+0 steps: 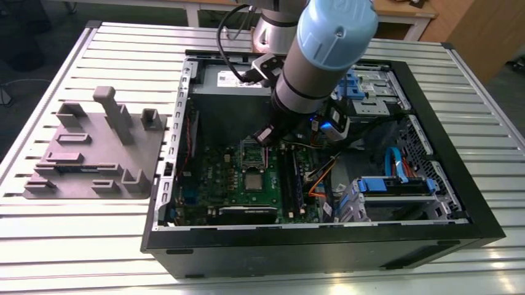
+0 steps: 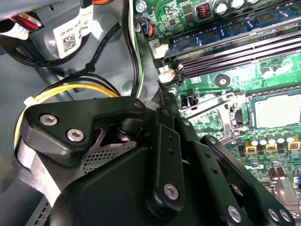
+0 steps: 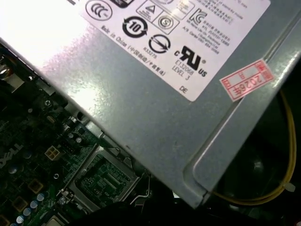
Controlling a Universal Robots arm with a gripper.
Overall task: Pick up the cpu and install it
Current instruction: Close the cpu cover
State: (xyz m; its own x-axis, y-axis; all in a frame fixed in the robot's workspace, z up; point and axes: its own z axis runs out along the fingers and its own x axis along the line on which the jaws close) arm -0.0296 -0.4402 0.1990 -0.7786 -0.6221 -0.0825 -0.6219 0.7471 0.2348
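Note:
The cpu (image 1: 255, 182), a small silvery square, lies flat in the dark socket on the green motherboard (image 1: 209, 184) inside the open computer case. In the second wrist view the cpu (image 2: 276, 110) sits inside the socket frame, and the metal load plate (image 2: 221, 113) stands swung up beside it. That same plate (image 3: 101, 181) appears as an open metal frame in the first wrist view. My gripper (image 1: 264, 136) hangs just above the board at the far end of the socket, beside the raised plate. Its black fingers (image 2: 162, 94) meet at a narrow tip, shut, with nothing between them.
The grey power supply box (image 1: 233, 80) with its white label (image 3: 178, 28) stands close behind my gripper. Memory slots (image 2: 244, 47) run alongside the socket. Yellow and black cables (image 2: 70, 92) and blue drive bays (image 1: 394, 184) crowd the case. A grey fixture plate (image 1: 94, 153) lies on the slatted table.

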